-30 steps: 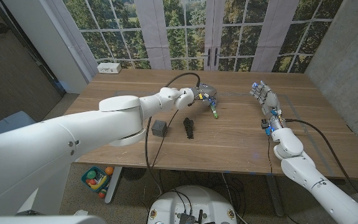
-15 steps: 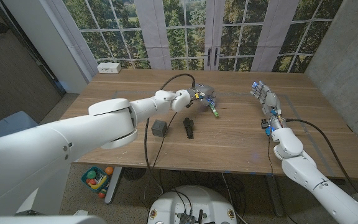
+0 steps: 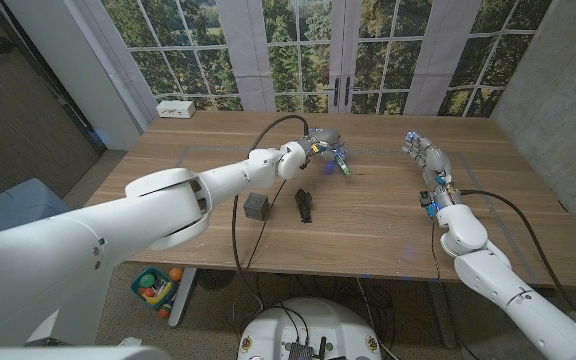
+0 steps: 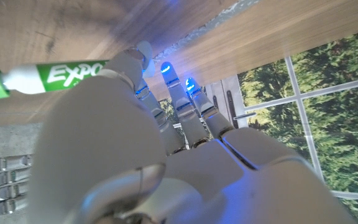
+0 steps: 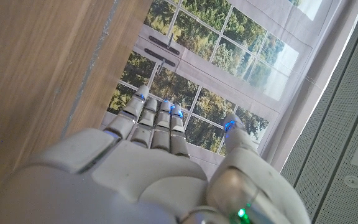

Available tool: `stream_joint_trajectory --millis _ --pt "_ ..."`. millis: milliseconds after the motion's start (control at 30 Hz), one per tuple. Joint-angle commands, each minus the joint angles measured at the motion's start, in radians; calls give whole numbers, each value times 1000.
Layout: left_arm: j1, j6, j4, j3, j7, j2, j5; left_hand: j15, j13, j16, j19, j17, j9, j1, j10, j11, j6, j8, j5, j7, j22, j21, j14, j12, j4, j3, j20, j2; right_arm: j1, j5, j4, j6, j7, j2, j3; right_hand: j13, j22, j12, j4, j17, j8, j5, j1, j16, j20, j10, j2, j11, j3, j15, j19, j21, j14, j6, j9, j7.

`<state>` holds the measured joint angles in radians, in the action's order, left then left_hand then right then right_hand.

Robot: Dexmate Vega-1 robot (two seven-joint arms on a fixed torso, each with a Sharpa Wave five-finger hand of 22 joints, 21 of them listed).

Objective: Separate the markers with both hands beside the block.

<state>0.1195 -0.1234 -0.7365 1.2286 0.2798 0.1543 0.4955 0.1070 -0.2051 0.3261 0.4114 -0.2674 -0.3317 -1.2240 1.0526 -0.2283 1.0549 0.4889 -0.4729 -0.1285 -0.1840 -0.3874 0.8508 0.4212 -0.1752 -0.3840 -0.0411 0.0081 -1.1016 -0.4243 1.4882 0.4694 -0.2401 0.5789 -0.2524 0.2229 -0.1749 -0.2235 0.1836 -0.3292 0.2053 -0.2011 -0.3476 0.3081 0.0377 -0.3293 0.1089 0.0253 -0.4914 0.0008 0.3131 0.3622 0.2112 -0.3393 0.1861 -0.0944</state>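
1. Two markers are the task's things. The green marker (image 3: 342,164) is held in the left hand (image 3: 322,148), just above the table; the black marker (image 3: 304,204) lies nearer the robot than that hand, just beside the dark block (image 3: 258,206).
2. The left hand reaches over the table with its fingers curled nearly closed. In the left wrist view a fingertip (image 4: 139,55) meets the green marker's (image 4: 48,78) lettered green part.
3. The right hand (image 3: 426,152) stands well to the right of both markers, fingers straight and close together, thumb apart, holding nothing; the right wrist view shows its palm empty (image 5: 160,149).
4. Handling, as a judgement: a dry-erase marker is light, stiff and smooth, so it should roll easily on the wood and slip under a glancing push.
5. The best hold is probably across the mid-barrel, between thumb and a finger, not at the cap, which could pull off.
6. The right hand would need a long reach toward the black marker.
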Motion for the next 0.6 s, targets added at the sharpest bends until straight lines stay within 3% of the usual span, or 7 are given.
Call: stream_joint_trajectory --millis 33,400,600 --pt "31 101 -86 -76 12 25 -14 136 -263 0 4 -6 -10 8 228 32 77 11 -19 69 -3 7 16 57 14 -12 -47 6 -40 116 126 -129 -130 42 8 4 -4 -1 7 1 7 -10 -39 12 -5 -9 2 -18 -10 -9 18 3 19 -2 4 19" --pt "58 122 -188 -143 -52 59 -73 136 -291 9 6 -20 -25 10 227 33 72 22 -52 69 -3 10 32 62 14 -8 -46 3 -54 211 201 -224 -202 71 3 11 -7 -8 10 -2 15 -18 -163 33 -4 -30 -25 -25 -31 -27 66 9 68 -13 5 27" --pt "72 122 -233 -181 -82 73 -111 136 -302 12 7 -25 -31 10 227 33 69 26 -65 68 -4 10 36 63 14 -7 -46 2 -57 253 240 -276 -220 87 -2 14 -9 -11 8 -7 18 -18 -203 46 -5 -39 -36 -27 -33 -36 90 15 92 -20 6 30"
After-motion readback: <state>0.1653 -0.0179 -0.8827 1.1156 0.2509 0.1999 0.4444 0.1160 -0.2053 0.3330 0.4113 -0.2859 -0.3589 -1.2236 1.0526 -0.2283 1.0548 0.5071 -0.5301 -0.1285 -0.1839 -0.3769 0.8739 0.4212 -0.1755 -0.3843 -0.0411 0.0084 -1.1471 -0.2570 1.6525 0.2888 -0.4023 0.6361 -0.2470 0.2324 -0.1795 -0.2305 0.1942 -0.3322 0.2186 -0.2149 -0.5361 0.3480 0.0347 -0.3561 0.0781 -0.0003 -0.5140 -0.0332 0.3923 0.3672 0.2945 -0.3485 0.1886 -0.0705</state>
